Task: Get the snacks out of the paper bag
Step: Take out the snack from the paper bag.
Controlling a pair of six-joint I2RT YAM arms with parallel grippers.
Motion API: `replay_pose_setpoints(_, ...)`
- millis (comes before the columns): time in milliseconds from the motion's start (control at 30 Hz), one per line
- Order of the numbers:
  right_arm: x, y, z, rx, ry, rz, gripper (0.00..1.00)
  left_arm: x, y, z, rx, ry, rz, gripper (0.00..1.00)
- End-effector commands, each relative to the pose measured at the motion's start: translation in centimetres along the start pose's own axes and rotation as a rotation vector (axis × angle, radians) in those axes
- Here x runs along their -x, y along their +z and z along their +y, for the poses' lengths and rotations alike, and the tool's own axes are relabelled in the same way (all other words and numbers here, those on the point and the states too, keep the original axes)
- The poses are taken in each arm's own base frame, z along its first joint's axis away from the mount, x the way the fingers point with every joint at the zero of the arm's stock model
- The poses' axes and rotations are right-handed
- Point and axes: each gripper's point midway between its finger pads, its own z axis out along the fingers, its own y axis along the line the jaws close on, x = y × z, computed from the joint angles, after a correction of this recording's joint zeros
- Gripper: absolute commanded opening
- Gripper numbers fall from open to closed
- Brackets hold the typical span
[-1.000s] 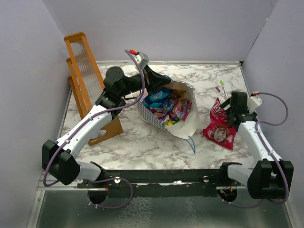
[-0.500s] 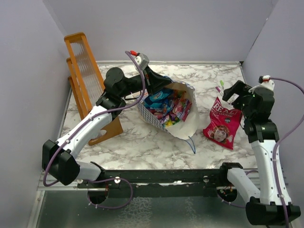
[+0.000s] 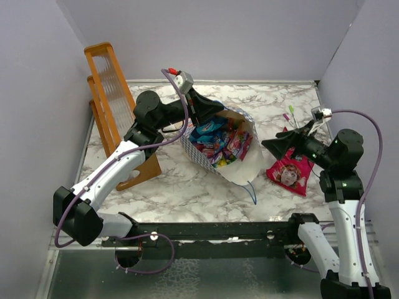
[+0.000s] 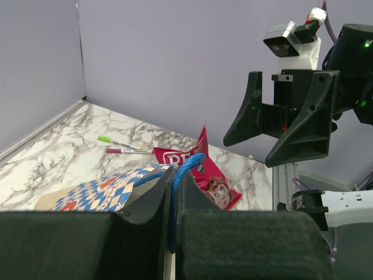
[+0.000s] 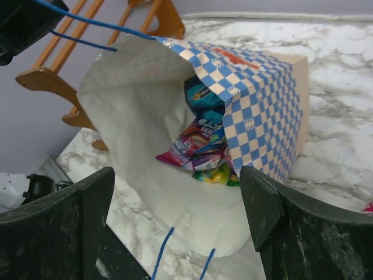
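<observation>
**Bag held open, right arm faces its mouth**

The left gripper [image 3: 202,114] is pressed together on the bag's blue cord [image 4: 185,168]. It lifts the upper rim so the bag [image 3: 193,149] lies tilted on its side, mouth gaping toward the right arm. Most snacks [image 3: 221,140] sit inside against the checkered wall. One pink pouch [image 3: 288,171] lies out on the table [image 3: 168,187], right of the bag. The right gripper [image 3: 271,146] hangs spread wide and empty (raised over that pouch, aimed at the mouth), probably ready for another reach in.
</observation>
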Motion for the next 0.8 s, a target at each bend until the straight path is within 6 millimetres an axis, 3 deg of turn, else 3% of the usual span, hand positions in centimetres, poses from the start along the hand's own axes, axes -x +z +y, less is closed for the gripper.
replay_pose_setpoints(0,-0.5,0.0,2.2,0.127,0.064,0.028,0.86,1.8,-0.1,-1.6,-0.052,0.067,-0.054,0.00)
replay_pose_setpoints(200,-1.5,1.5,2.4,0.103,0.157,0.070,0.84,1.4,0.0,-1.3,-0.045,0.063,-0.046,0.00)
replay_pose_setpoints(400,-5.1,6.1,2.9,-0.061,0.212,0.213,0.81,1.1,0.1,-0.9,-0.032,0.067,-0.037,0.00)
replay_pose_setpoints(533,-6.9,8.3,2.5,-0.133,0.387,0.214,0.74,1.0,0.2,-0.9,-0.026,0.069,-0.034,0.00)
replay_pose_setpoints(600,-8.6,9.2,2.2,-0.197,0.465,0.225,0.66,1.0,0.2,-0.8,-0.020,0.067,-0.034,0.00)
replay_pose_setpoints(767,-11.3,10.7,1.5,-0.436,0.517,0.165,0.66,1.2,0.1,-0.8,-0.012,0.068,-0.036,0.00)
